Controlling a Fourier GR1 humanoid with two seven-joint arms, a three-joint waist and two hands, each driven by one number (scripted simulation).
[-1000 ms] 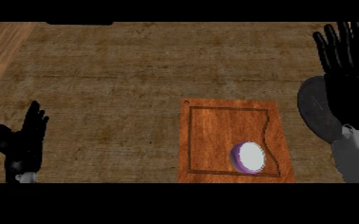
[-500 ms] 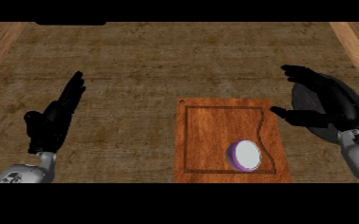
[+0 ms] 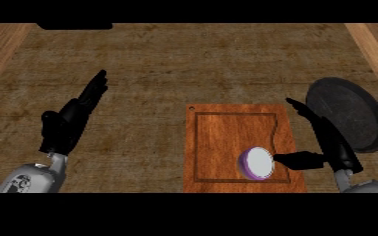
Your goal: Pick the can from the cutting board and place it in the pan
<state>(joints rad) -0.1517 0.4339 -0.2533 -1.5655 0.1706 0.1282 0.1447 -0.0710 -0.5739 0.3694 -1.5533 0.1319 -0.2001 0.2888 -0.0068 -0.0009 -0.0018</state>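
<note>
Now the right hand (image 3: 329, 147) is spread open beside the can (image 3: 257, 163) on the cutting board (image 3: 235, 135), thumb nearly touching it. Left hand (image 3: 72, 120) rests open, fingers straight, holding nothing.

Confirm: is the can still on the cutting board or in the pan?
On the cutting board: the can stands near its lower right corner; the pan holds nothing visible.
</note>
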